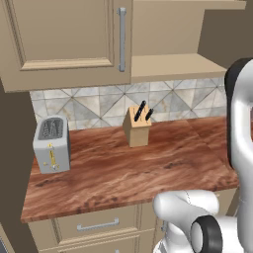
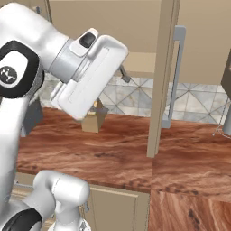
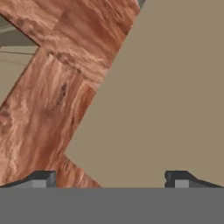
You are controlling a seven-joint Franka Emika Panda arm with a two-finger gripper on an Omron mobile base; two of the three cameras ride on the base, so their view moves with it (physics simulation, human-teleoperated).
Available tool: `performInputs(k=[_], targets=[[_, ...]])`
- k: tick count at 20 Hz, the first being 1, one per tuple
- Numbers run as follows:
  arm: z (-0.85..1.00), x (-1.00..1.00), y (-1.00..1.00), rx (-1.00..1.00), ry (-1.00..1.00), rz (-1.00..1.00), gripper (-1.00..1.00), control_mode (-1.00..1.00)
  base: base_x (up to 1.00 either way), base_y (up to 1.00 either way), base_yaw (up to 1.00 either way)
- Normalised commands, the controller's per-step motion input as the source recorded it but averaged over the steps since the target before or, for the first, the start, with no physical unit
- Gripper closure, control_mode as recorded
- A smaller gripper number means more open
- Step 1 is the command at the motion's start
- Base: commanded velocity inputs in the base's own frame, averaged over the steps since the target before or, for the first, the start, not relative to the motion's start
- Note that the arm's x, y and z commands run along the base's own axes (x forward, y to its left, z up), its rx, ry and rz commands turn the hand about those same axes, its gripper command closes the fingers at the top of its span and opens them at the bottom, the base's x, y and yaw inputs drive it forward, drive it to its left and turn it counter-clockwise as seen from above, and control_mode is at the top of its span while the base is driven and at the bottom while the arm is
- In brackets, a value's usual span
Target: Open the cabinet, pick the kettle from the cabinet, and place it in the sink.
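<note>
The beige cabinet [image 1: 64, 34] hangs above the counter, its left door shut, with a long grey handle [image 1: 121, 39]. Its right door [image 2: 160, 76] stands swung out, seen edge-on with its handle [image 2: 177, 76]. The open bay shows a beige inner shelf [image 1: 173, 66] with nothing on the part that shows. My gripper [image 2: 122, 73] is raised in front of that open bay. In the hand view my gripper [image 3: 111, 179] is open, fingertips [image 3: 43, 179] wide apart with nothing between them, over a beige panel and the wooden counter. The kettle and the sink are out of view.
A grey toaster [image 1: 51, 144] stands at the counter's left end and a wooden knife block [image 1: 137, 126] sits against the tiled backsplash. The brown wood-grain counter [image 1: 148, 173] runs to the right. Drawers [image 1: 96, 225] lie below. A dark object [image 2: 227, 76] shows at the right edge.
</note>
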Motion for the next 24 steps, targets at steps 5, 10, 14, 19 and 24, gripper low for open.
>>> performInputs(k=[5,10,14,19,24], targets=[[-0.1,-0.27,0.99,0.0,-0.05,0.09,-1.0,-1.0,0.0,0.0,0.0],[-0.17,-0.3,0.76,0.21,-0.14,-0.01,-1.0,-1.0,0.0,0.0,0.0],[-0.04,-0.38,0.6,0.38,-0.14,-0.1,-1.0,-1.0,0.0,0.0,0.0],[0.0,-0.35,0.57,0.32,-0.21,-0.08,-1.0,-1.0,0.0,0.0,0.0],[-0.02,-0.05,0.68,0.21,-0.32,-0.03,-1.0,-1.0,0.0,0.0,0.0]])
